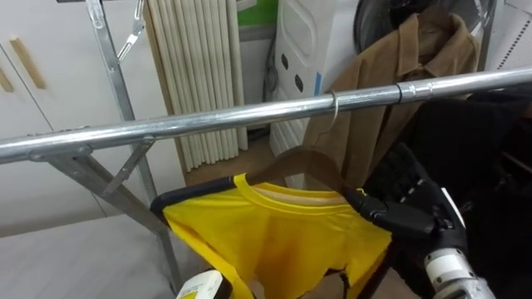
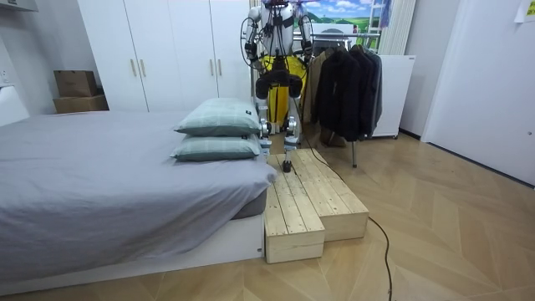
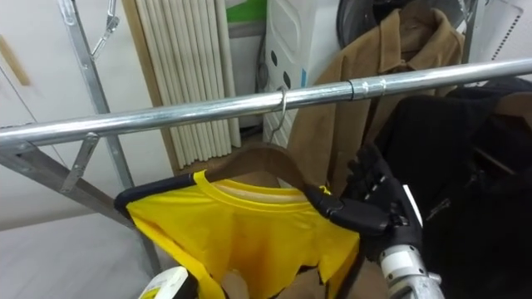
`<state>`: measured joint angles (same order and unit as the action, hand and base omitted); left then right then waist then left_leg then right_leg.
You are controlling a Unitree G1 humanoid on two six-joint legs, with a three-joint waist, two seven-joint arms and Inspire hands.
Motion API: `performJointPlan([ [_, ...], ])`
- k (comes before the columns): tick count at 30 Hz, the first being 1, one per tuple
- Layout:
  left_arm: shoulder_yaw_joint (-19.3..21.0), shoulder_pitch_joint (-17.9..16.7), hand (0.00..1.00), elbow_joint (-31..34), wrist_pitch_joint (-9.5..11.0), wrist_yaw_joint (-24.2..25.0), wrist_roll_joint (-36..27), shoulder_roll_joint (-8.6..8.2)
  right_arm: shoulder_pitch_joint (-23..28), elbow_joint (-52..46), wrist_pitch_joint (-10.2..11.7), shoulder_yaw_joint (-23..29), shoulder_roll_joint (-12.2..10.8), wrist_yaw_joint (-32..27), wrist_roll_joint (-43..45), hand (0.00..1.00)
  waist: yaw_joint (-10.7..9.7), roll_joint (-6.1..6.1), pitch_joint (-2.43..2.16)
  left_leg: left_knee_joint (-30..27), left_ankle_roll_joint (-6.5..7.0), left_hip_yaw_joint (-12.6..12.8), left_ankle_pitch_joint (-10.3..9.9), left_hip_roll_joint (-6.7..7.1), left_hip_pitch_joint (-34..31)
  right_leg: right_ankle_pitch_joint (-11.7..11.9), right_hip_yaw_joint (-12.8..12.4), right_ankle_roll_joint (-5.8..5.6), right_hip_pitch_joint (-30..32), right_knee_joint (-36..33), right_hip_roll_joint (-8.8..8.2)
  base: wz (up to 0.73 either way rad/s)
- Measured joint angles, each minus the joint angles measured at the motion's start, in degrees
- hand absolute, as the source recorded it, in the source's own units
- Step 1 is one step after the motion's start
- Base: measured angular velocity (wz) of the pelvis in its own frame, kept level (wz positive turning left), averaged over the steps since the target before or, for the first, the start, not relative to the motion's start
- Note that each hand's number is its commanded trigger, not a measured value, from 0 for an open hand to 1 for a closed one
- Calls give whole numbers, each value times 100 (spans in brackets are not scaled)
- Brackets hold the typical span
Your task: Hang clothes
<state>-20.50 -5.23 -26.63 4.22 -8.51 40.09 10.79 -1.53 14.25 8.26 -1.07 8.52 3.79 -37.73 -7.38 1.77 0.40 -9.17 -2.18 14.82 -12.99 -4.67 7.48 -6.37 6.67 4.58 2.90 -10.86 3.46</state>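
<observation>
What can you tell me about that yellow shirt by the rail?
The yellow shirt is soft plain cloth with a paler collar lining and dark trim at one sleeve. It hangs on a brown wooden hanger whose hook is over the metal rail. The robot's right hand is open at its shoulder.

Metal clothes rail (image 1: 208,119), wooden hanger (image 1: 291,159) hooked on it up-left of the right robot hand (image 1: 407,212), dark garments (image 1: 486,166) hanging to its right

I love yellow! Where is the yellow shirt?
In the left eye view, the yellow shirt hangs from the metal rail, left of the brown coat, the right hand open at its shoulder.
</observation>
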Motion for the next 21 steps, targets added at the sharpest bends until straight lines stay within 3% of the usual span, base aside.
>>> performJointPlan([
  [10,4,2,0,-37,3,2,-22,1,0,1,59,-58,2,11,3,0,9,5,2,3,0,1,0,0,-6,0,-23,0,16,8,10,0],
  [13,7,7,0,-57,3,10,-308,18,0,40,64,-171,10,34,54,0,-5,6,2,5,0,0,0,0,-6,0,-7,1,15,10,9,0],
  [21,8,-5,0,-223,127,54,-506,135,117,165,95,-291,136,601,382,0,-15,57,7,4,0,-3,-1,6,7,0,-6,1,34,-61,-3,-1],
])
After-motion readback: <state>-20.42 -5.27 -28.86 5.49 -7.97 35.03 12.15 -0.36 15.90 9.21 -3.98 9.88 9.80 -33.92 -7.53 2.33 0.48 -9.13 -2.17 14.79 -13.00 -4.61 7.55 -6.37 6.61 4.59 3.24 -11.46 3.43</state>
